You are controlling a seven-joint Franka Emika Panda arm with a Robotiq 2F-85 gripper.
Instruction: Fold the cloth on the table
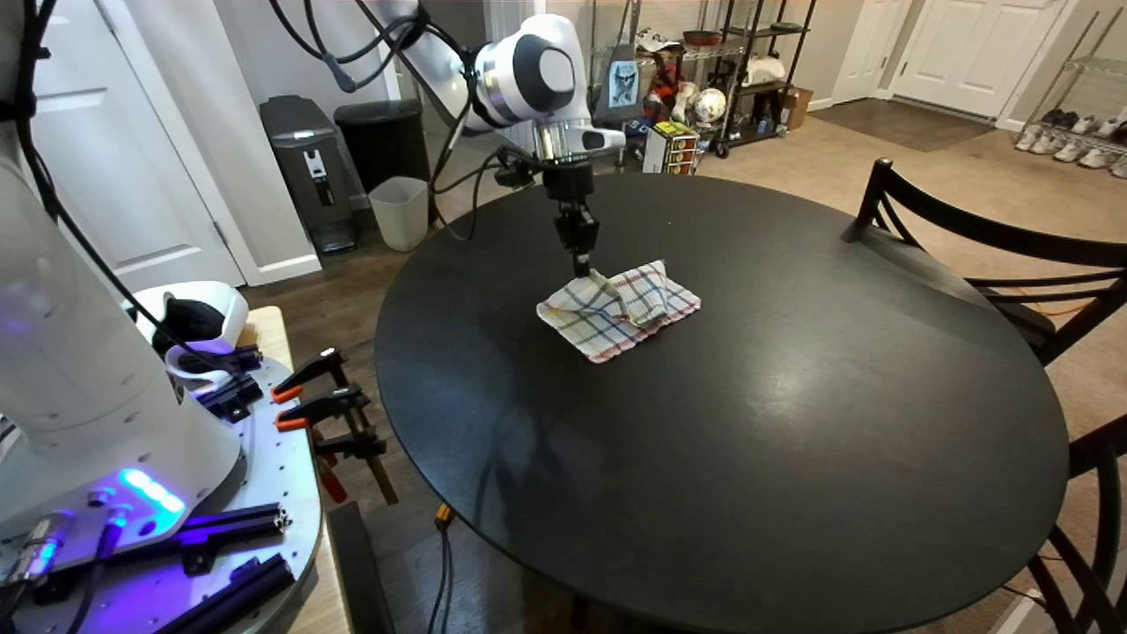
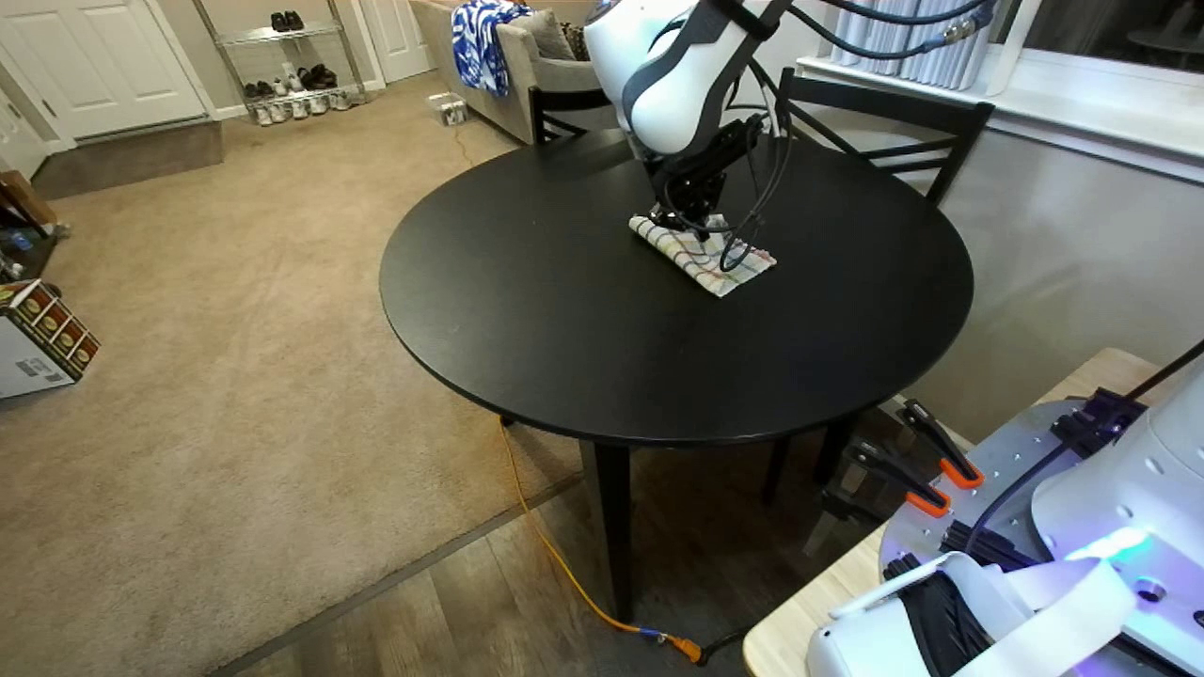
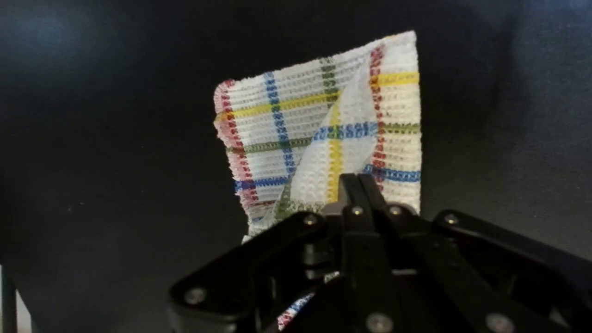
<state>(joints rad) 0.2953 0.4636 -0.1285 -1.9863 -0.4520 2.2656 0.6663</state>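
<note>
At the claw [image 3: 359, 179]: fingertips [image 3: 350, 190] are sitting together; unclear whether gripping anything.
Flap [image 3: 354, 155]: is lying crooked beneath; next move probably calling for pinching and squaring.
Cloth [image 1: 609, 320]: is lying on the table [image 1: 792, 475], fold-over step seemingly in hand.

The cloth [image 1: 607, 321], a thin white open weave crossed by blue, yellow, olive-green and red stripes, lies part-folded, its edges out of line. In the wrist view a flap runs diagonally across it, from near the upper right corner down toward the lower left, over a layer whose left edge carries a band of red, while the cloth's lower part is mostly hidden. It rests off-centre, well inside the rim of the surface [image 1: 792, 458], a broad round black top with a soft sheen.
</note>
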